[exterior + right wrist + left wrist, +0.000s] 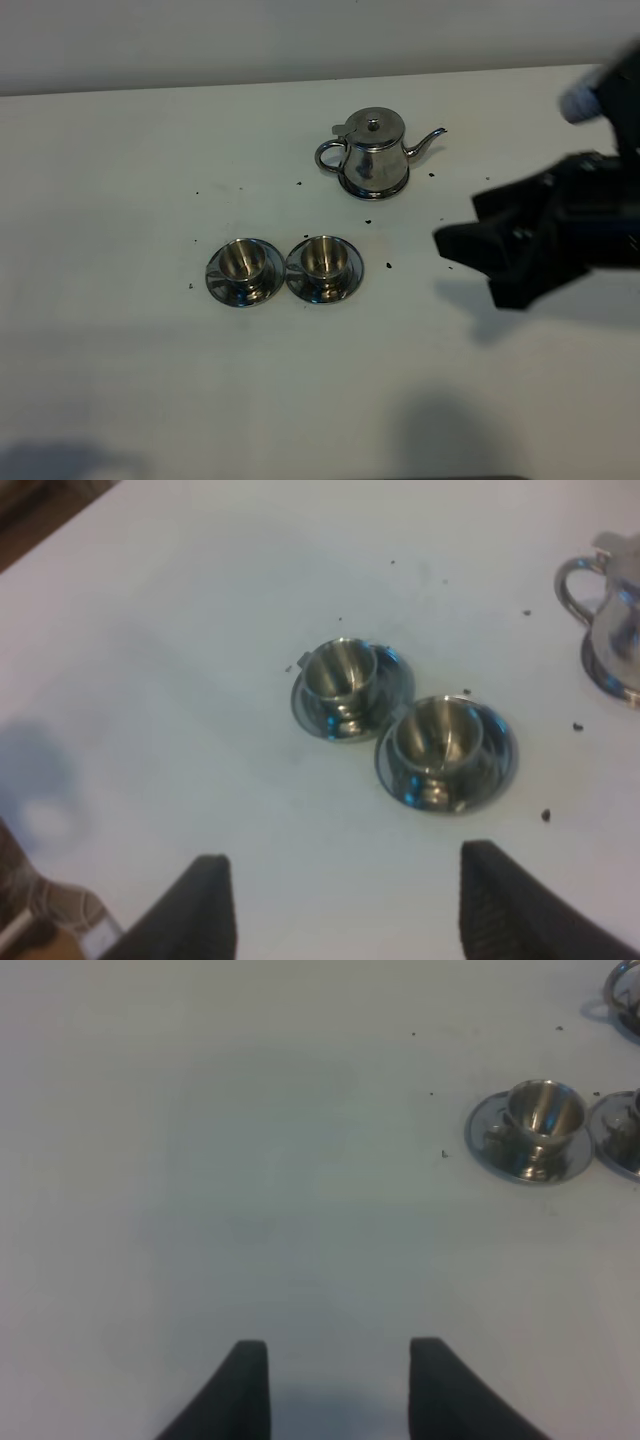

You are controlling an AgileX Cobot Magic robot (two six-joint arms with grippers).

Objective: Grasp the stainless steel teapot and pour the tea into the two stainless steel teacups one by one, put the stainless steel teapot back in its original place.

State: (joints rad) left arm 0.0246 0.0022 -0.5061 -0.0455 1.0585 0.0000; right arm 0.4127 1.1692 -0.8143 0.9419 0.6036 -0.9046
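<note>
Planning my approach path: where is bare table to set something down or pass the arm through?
Free: the broad table stretch left of the teapot and of the left teacup, plus the strip in front of both cups. Crowded: the right teacup saucer nearly touches its neighbour; the open right end effector fills the side beyond the spout.

No text, label, brand, number or sign readable in any view. The stainless steel teapot [375, 160] and the two stainless steel teacups [244, 260] [323, 257] show only bare shiny metal. The worktop [120, 180] is plain white with small dark specks. The views are too blurred to show any fine marking.
</note>
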